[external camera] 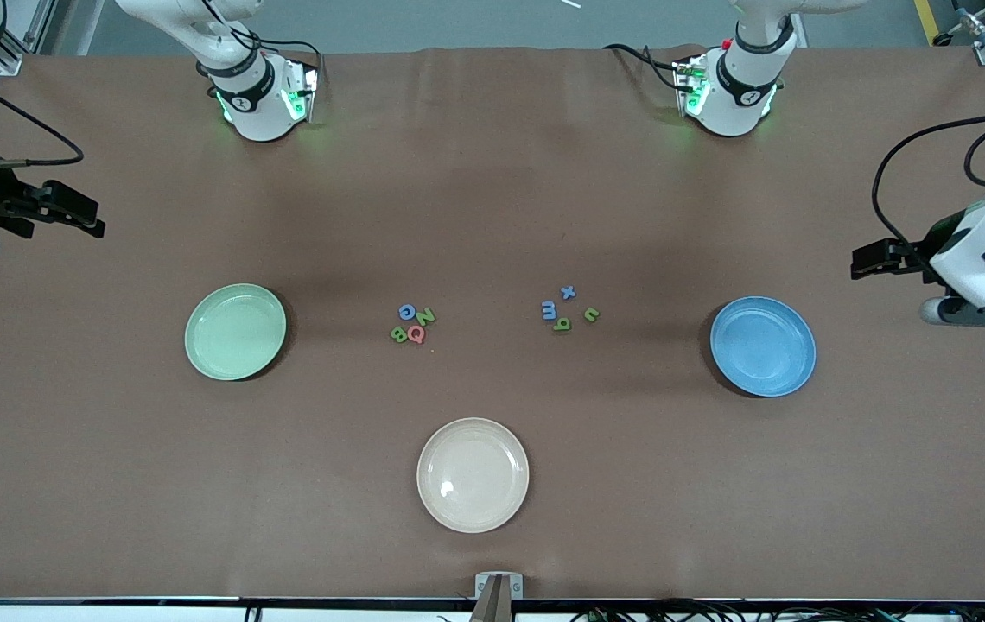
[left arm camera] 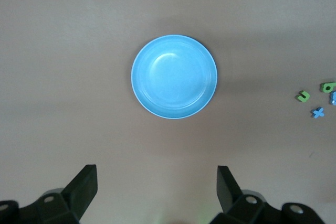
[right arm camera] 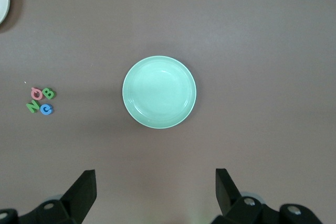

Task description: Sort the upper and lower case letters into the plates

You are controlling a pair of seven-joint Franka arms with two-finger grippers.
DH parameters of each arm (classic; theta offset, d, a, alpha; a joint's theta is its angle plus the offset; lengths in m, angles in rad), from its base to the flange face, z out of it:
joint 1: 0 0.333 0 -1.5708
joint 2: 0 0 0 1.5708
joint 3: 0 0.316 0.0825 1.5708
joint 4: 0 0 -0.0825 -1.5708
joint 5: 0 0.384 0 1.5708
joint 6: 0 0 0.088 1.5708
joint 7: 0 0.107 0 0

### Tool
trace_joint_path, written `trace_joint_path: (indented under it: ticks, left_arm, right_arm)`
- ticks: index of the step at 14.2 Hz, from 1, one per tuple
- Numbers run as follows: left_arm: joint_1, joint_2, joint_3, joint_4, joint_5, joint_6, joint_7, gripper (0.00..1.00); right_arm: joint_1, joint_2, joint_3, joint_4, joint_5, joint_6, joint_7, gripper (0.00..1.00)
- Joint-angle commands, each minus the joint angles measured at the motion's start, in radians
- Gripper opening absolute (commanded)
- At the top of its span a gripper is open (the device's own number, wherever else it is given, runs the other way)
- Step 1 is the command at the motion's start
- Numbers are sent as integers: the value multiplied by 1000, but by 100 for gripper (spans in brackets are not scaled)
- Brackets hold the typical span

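Nothing sorted yet: left gripper (left arm camera: 155, 192) and right gripper (right arm camera: 155, 192) were parked wide, empty, over the table ends; the pink-red capital Q (external camera: 416, 333) should be grabbed first for the pale mint green plate (external camera: 199, 354).

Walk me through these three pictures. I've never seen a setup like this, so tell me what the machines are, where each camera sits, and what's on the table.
Two robot arms stand at a brown table. The big picture looks down from a high camera facing them. The other two come from cameras on each arm's wrist, looking down past its own fingers.

The left gripper hangs open over the blue plate. The right gripper hangs open over the mint green plate. Neither holds anything.

Between those plates lie two clusters of tiny toy letters: the capital letters toward the right arm's end, the small letters toward the left arm's end. A cream plate sits nearer the front camera. All three plates are empty; no sorting has started.
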Motion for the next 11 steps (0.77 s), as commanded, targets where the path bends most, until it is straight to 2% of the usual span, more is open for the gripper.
trace_joint_path:
  ticks: [1,4,7,9,11]
  left_arm:
    - [-4,-8,-30,-12,-26,-14,-10,100]
    - [-14,-7,-74,-61,-108,26,-212,100]
    - [-81,7,-113,-116,-109,132,-349,100]
    - [-151,19,-116,-199,-109,268,-449,100]
    - [-223,73,-116,-280,-105,434,-545,100]
  right_arm:
    - [-1,6,3,7,-8,-1,2,100]
    - [-12,37,2,13,-9,16,-8,100]
    - [-15,112,0,19,-11,96,-9,100]
    - [-15,175,-1,53,-14,98,-12,100]
    - [-13,245,-1,85,-25,102,-9,100]
